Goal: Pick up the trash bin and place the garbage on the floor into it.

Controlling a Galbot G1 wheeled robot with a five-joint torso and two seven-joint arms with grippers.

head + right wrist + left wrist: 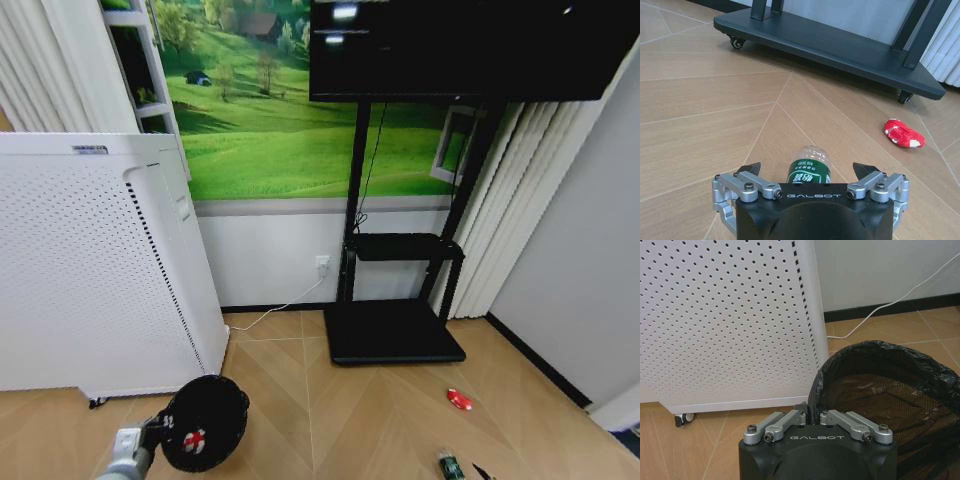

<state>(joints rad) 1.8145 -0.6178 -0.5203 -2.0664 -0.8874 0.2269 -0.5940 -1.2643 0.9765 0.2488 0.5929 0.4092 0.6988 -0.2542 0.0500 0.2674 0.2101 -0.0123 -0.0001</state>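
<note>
- Two grippers: left gripper (pixel 811 416) clamped on trash bin (pixel 880 390) rim.
- Right gripper (pixel 810 172) spread wide, nearing green bottle (pixel 810 167) on floor (pixel 700 100).
- Red wrapper (pixel 903 133) nearby.

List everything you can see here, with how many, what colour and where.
trash bin: one, black, bag-lined, held at its rim, beside the white perforated unit
wrapper: one, red-and-white, on the floor near the TV stand base
green bottle: one, lying on the floor
white perforated unit: one, left
TV stand: one, black, centre
white cable: one, along the wall
left gripper: shut on the bin rim
right gripper: open, nearing the bottle
</note>
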